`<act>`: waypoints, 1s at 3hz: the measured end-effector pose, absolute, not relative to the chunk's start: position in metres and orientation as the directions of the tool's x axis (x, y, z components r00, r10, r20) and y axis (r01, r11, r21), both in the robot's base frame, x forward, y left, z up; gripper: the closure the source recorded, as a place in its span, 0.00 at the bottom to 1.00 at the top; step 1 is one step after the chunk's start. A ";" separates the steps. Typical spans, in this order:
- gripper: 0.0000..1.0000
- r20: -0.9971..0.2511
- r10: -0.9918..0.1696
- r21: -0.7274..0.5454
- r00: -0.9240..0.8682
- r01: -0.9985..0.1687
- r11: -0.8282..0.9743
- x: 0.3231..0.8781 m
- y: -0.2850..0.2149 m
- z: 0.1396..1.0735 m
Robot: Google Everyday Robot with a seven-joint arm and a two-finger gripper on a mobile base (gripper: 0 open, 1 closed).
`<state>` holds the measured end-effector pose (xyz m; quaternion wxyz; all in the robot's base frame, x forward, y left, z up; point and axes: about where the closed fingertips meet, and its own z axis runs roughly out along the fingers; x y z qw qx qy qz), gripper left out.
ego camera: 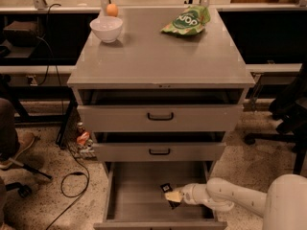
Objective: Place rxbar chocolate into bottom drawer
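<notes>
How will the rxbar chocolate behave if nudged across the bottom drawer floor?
Probably slides rather than rolls: the rxbar chocolate looks flat, at the gripper inside the bottom drawer. Likely light, being small; its wrapper may be slick on the smooth grey floor.

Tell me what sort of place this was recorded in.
Probably a lab or office workspace: a grey metal drawer cabinet, loose cables on a speckled floor, and a wheeled chair base. The gripper reaches into the bottom drawer by the rxbar chocolate.
</notes>
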<state>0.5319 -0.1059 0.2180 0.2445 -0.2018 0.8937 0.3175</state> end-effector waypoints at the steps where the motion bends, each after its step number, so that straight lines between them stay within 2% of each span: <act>1: 0.02 -0.572 -0.204 0.467 -0.795 -0.520 0.715 0.538 -0.104 0.216; 2: 0.00 -0.599 -0.184 0.454 -0.780 -0.520 0.724 0.548 -0.113 0.227; 3: 0.00 -0.663 -0.131 0.396 -0.738 -0.493 0.775 0.564 -0.161 0.267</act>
